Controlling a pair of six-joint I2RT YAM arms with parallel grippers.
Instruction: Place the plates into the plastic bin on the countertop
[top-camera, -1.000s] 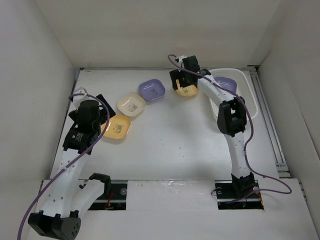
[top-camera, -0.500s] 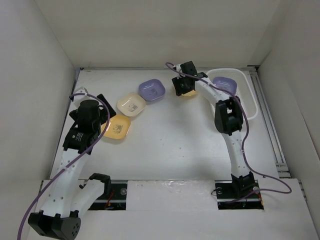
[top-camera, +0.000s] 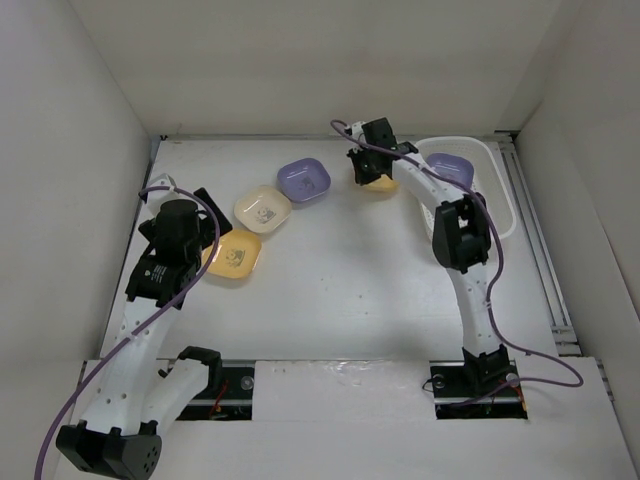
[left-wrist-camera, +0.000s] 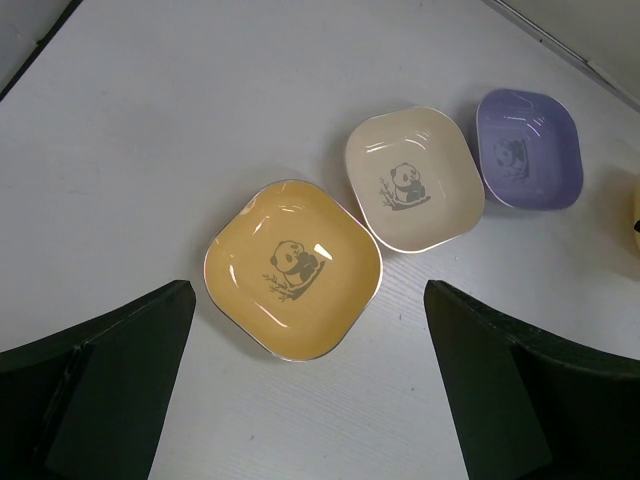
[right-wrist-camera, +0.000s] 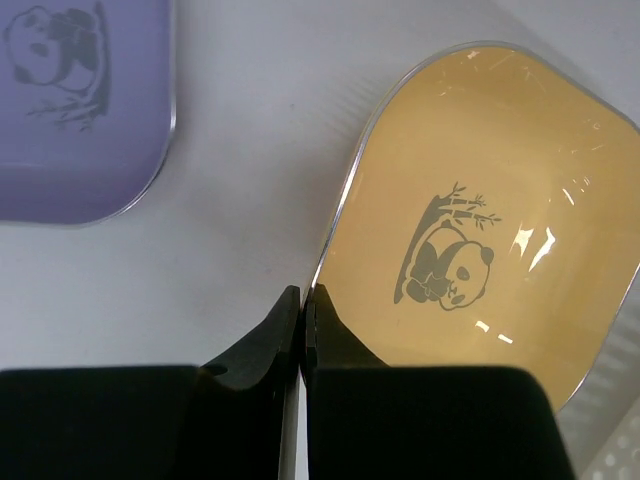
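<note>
Countertop (top-camera: 330, 300) holds most of the work yet to do. Plastic bin (top-camera: 503, 190), far right, has one binned purple plate (top-camera: 452, 167) in it. Four show outside it: loose purple plate (top-camera: 303, 180), cream plate (top-camera: 263, 208), near yellow-orange plate (left-wrist-camera: 292, 268), far yellow-orange plate (right-wrist-camera: 480, 230). That last one sits just left of the bin. My right gripper (right-wrist-camera: 302, 300) is pinched tight on its rim. My left gripper (left-wrist-camera: 305, 300) hangs spread wide over the near one, touching nothing. Plates are shallow and glossy, with a panda print at centre.
</note>
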